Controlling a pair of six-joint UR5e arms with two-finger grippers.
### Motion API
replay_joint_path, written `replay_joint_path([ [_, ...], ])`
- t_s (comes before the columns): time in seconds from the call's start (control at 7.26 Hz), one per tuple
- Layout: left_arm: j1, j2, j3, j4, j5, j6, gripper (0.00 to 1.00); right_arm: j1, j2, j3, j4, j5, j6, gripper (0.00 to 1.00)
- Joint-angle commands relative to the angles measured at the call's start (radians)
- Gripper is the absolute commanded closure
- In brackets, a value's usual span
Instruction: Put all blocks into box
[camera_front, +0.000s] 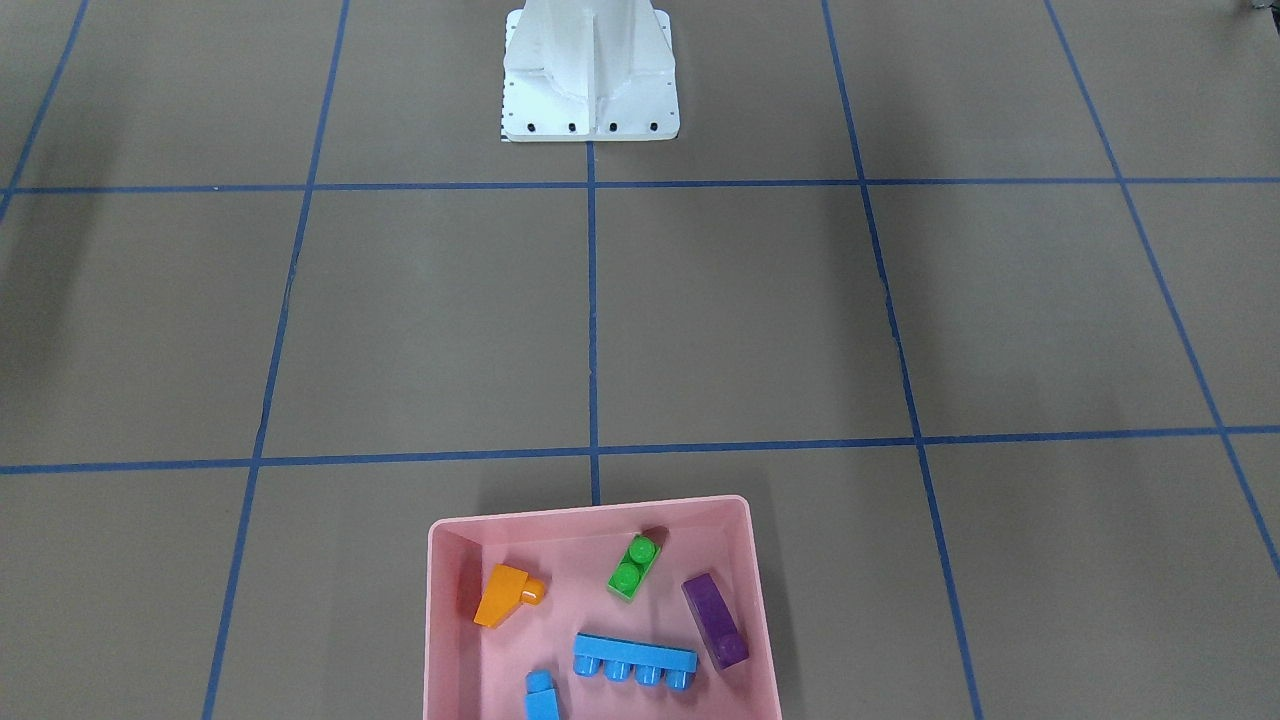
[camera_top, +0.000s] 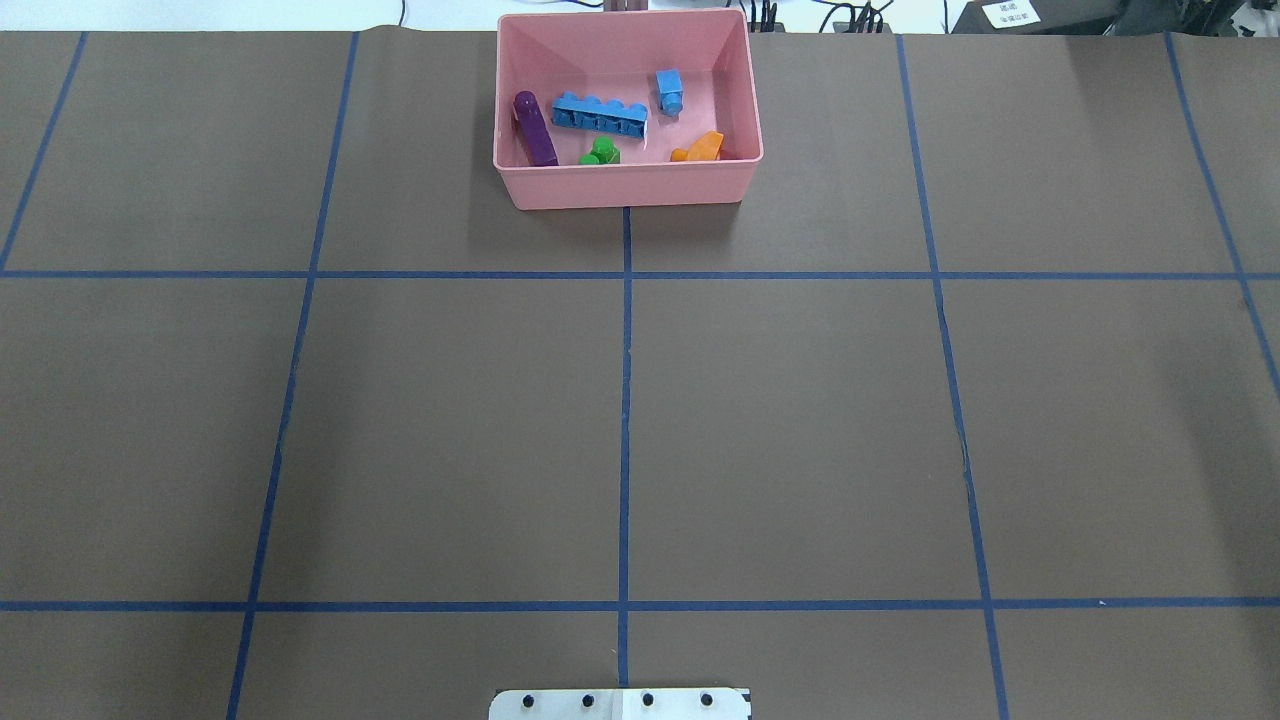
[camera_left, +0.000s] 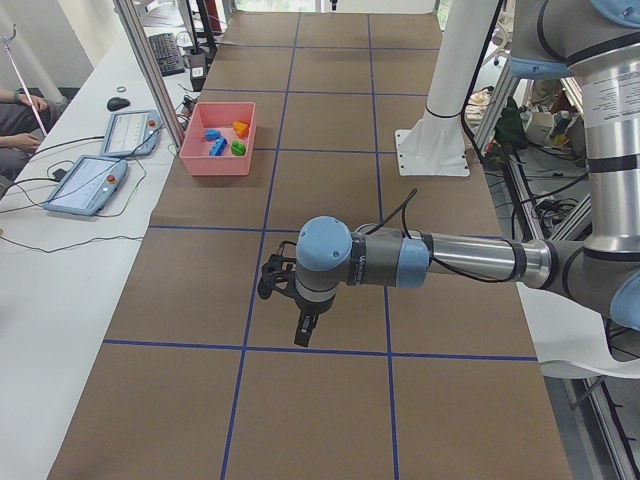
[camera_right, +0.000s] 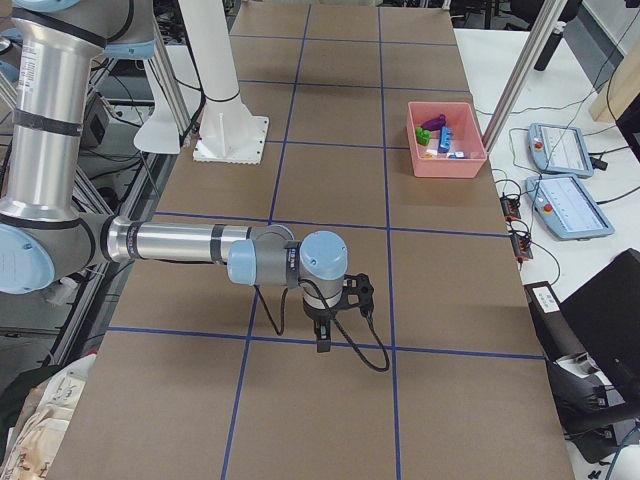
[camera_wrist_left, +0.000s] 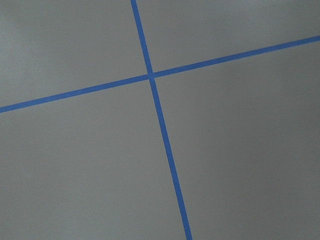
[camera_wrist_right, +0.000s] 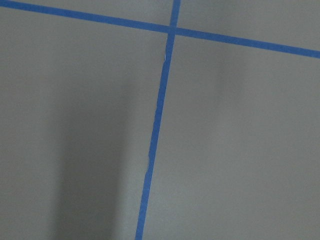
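Note:
The pink box (camera_front: 590, 513) stands at the table's far edge from the robot, also in the overhead view (camera_top: 630, 185). Inside it lie the orange sloped brick (camera_front: 503, 595), the green two-stud brick (camera_front: 633, 567), the purple oblong brick (camera_front: 714, 620), the long blue brick (camera_front: 634, 658) and the tiny blue brick (camera_front: 541, 697). My left gripper (camera_left: 300, 325) hangs over bare table far from the box, only in the exterior left view. My right gripper (camera_right: 322, 335) does the same at the other end. I cannot tell whether either is open or shut.
The white robot base (camera_front: 590, 75) stands at the table's near middle. Blue tape lines grid the brown table; both wrist views show only these. Control tablets (camera_left: 85, 185) lie on a side table beyond the box.

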Motion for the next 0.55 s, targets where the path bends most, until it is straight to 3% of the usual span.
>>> replay_joint_path([
  [0.0,-0.001,0.000,-0.007,0.000,0.000,-0.002,0.00,-0.002,0.012,0.006,0.001,0.011,0.047,0.00],
  [0.41,-0.001,-0.001,-0.009,0.000,0.000,-0.002,0.00,-0.002,0.022,0.003,0.001,0.031,0.064,0.00],
])
